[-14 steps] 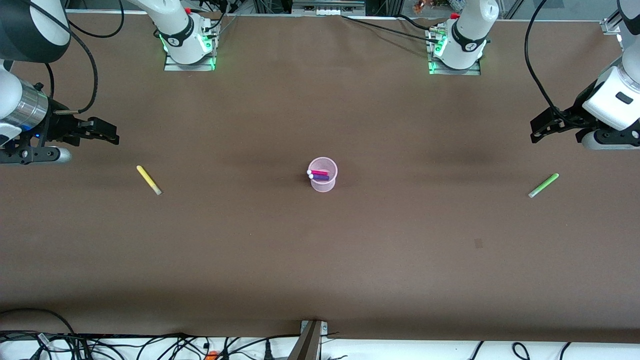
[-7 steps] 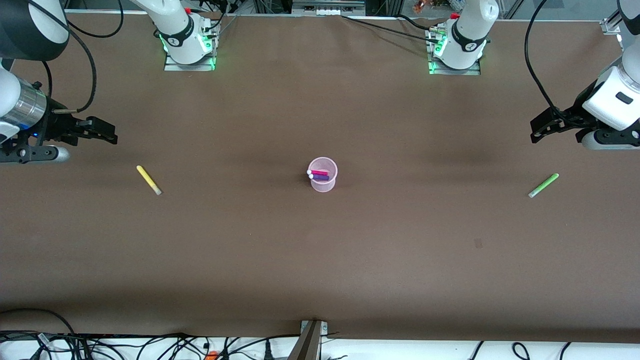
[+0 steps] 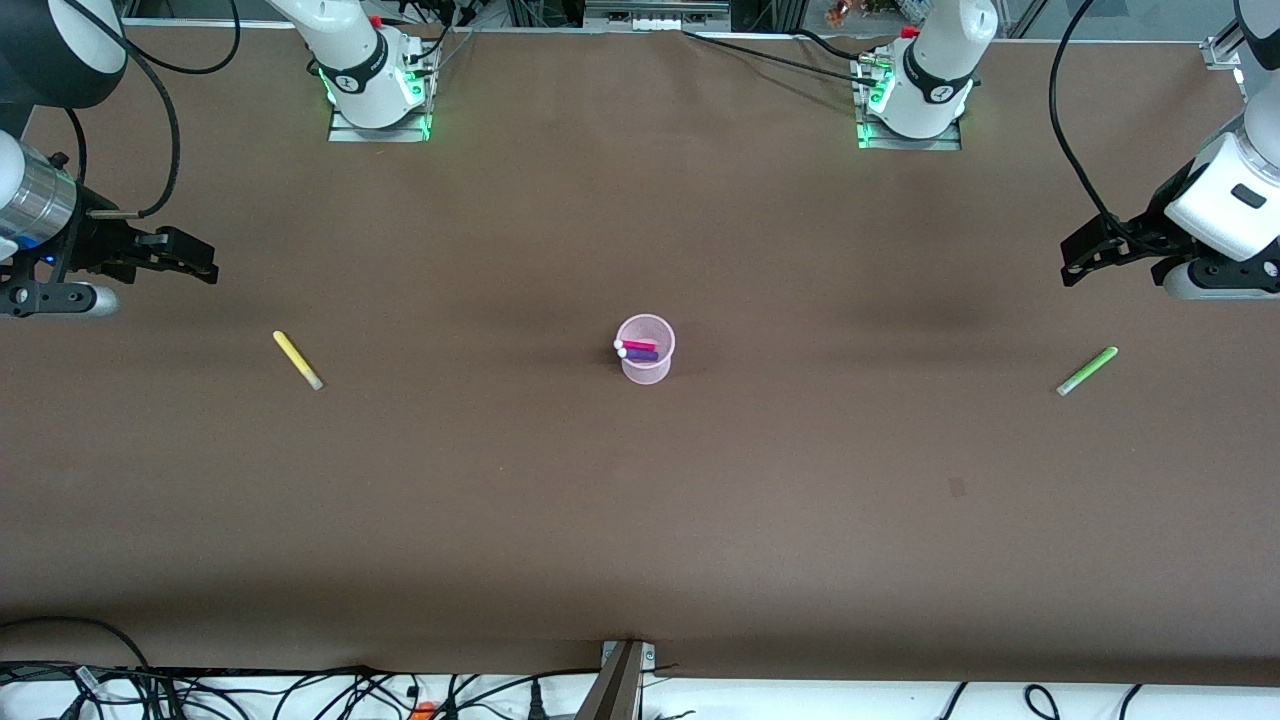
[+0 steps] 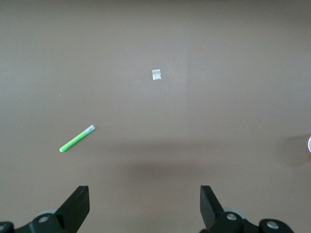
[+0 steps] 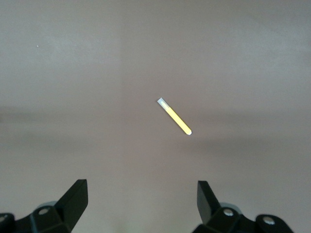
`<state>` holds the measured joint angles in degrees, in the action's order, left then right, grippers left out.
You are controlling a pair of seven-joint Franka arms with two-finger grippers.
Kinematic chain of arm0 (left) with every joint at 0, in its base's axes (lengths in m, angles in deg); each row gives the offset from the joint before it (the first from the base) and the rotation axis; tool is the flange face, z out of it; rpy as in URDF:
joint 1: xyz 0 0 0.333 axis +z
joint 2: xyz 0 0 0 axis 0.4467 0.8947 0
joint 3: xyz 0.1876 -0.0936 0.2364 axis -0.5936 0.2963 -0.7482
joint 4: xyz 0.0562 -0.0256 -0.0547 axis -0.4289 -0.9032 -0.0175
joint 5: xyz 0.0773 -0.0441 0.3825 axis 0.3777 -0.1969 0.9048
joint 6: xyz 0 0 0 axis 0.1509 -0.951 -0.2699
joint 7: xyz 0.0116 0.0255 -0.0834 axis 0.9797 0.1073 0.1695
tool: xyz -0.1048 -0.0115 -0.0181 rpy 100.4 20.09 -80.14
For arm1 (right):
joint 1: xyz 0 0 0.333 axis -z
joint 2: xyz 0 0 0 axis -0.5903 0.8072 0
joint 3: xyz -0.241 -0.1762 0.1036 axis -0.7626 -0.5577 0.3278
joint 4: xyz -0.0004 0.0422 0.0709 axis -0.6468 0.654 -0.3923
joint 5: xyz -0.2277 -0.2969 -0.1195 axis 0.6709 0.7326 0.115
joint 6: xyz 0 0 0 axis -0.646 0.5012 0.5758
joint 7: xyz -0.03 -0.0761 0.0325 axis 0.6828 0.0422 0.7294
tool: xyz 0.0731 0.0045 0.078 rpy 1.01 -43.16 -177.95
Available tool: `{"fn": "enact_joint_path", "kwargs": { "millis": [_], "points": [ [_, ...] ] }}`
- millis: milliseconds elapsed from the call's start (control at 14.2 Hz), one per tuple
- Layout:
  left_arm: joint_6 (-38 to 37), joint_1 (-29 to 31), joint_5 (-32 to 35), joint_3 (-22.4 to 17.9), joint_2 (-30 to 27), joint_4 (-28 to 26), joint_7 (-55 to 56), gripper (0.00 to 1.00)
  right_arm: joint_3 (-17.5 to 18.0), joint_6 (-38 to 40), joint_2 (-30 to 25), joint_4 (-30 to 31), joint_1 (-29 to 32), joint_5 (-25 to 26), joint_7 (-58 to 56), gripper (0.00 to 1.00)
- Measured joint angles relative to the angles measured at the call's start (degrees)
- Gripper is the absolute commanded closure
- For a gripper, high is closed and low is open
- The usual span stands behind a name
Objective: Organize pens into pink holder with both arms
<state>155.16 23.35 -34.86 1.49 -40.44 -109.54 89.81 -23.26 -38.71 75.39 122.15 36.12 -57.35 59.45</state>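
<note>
Since a second ago my right gripper [image 3: 203, 268] has drawn back from the yellow pen [image 3: 298, 360], wide open and empty. Holder [image 3: 646, 349] keeps magenta and purple. Left gripper [image 3: 1072, 262] waits, spread and empty, above the green pen [image 3: 1087, 371]. Two pickups remain, I judge.

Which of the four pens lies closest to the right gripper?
The yellow pen, flat on the table toward the right arm's end. The right gripper hangs open nearby; magenta and purple pens are in the pink holder, the green pen lies near the left arm.
</note>
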Motion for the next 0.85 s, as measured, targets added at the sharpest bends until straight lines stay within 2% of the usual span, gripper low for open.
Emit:
{"fn": "enact_joint_path", "kwargs": {
  "millis": [846],
  "points": [
    [0.0,-0.1,0.0,0.0,0.3,0.0,-0.3,0.00,0.5,0.0,-0.4,-0.1,0.0,0.0,1.1,0.00]
  ]
}}
